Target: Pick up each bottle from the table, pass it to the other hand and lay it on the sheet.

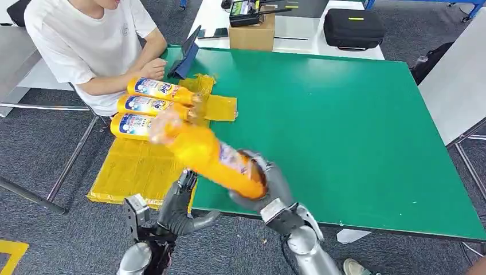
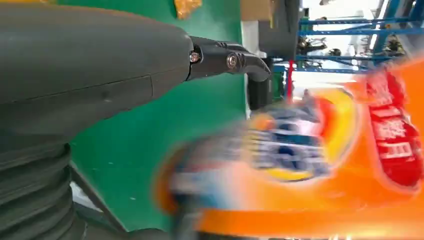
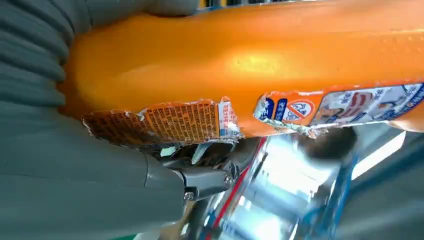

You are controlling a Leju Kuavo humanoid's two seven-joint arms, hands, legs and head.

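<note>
My right hand (image 1: 269, 183) grips the base end of an orange bottle (image 1: 209, 154) and holds it in the air, blurred, slanting up-left over the table's near edge. The wrist view shows the bottle (image 3: 250, 60) filling the hand (image 3: 75, 165), its label torn. My left hand (image 1: 180, 209) is just below the bottle with its fingers apart, holding nothing; its thumb (image 2: 225, 60) shows beside the blurred bottle (image 2: 310, 160). Three orange bottles (image 1: 152, 106) lie side by side on the yellow sheet (image 1: 134, 169) at the table's left.
A person in a white shirt (image 1: 86, 40) sits at the far left, a hand next to the lying bottles. A tablet (image 1: 186, 57) stands on the green table (image 1: 344, 126). Behind are a cardboard box (image 1: 252, 31) and a black case (image 1: 352, 26).
</note>
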